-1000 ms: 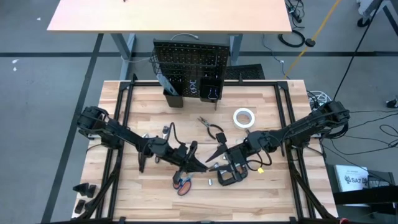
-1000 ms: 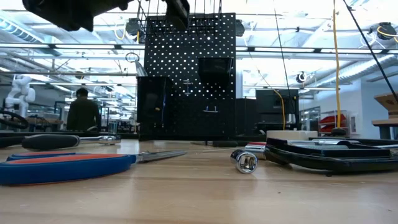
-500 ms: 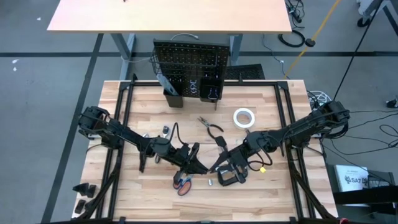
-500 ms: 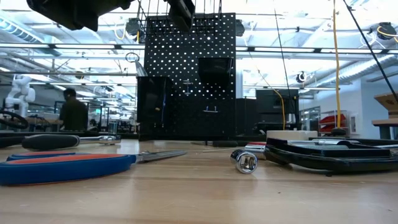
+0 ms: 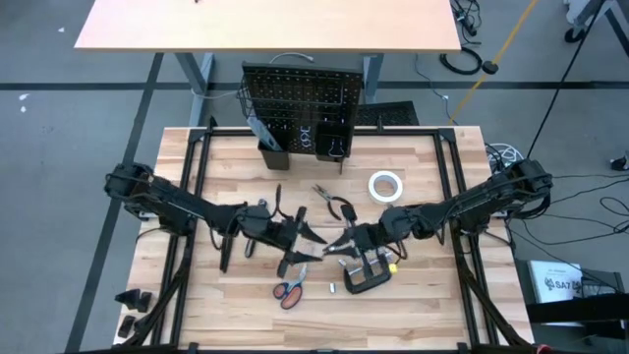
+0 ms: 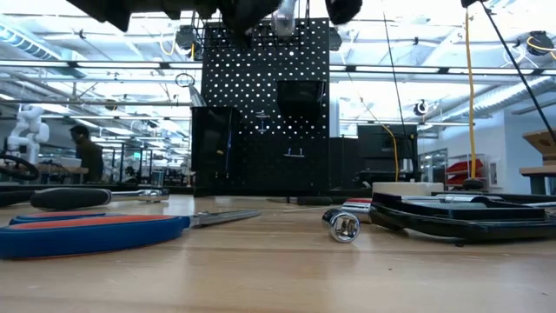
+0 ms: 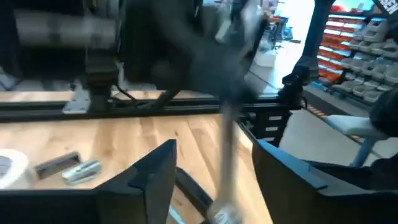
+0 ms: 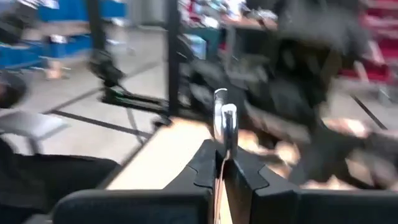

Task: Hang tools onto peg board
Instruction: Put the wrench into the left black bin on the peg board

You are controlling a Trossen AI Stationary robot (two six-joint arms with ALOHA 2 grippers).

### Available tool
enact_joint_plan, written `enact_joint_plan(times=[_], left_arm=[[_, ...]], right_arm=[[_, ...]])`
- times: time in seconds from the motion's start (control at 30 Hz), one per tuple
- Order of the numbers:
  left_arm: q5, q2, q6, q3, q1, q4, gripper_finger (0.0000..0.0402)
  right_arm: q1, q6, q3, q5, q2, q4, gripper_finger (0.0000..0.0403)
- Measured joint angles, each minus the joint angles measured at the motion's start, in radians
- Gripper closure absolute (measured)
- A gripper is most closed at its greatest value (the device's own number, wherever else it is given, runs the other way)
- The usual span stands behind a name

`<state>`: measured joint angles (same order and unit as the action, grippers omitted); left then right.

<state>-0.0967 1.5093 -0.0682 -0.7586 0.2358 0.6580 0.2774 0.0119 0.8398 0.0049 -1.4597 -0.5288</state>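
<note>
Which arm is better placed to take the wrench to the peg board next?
Right. The right gripper has its jaws shut on the silver wrench; the left gripper, close by, is open.

A large industrial workshop or robotics lab: behind the peg board [image 6: 265,104] run ceiling light strips, hanging cables and metal racking. A person [image 6: 84,155] stands far off left of the board, and shelves of red parts bins [image 7: 364,34] line one wall.
</note>
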Motion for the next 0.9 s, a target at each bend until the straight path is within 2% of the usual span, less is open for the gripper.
enact_joint_plan(times=[0.2,0.37,0.6,0.9], left_arm=[[0.096,-0.042,0.023,0.0,0.002,-0.099,0.0183],[0.186,-0.042,0.023,0.0,0.002,-0.134,0.0182],[0.204,-0.042,0.006,0.0,-0.001,-0.101,0.0186],[0.21,-0.042,-0.005,0.0,-0.025,-0.105,0.0237]], right_arm=[[-0.03,-0.064,0.0,0.075,0.0,0.003,0.0397],[-0.037,-0.087,0.0,0.09,0.0,0.002,0.0397],[-0.037,-0.09,0.0,0.184,-0.003,0.008,0.0397],[-0.055,-0.098,0.0,0.183,-0.052,-0.046,0.0398]])
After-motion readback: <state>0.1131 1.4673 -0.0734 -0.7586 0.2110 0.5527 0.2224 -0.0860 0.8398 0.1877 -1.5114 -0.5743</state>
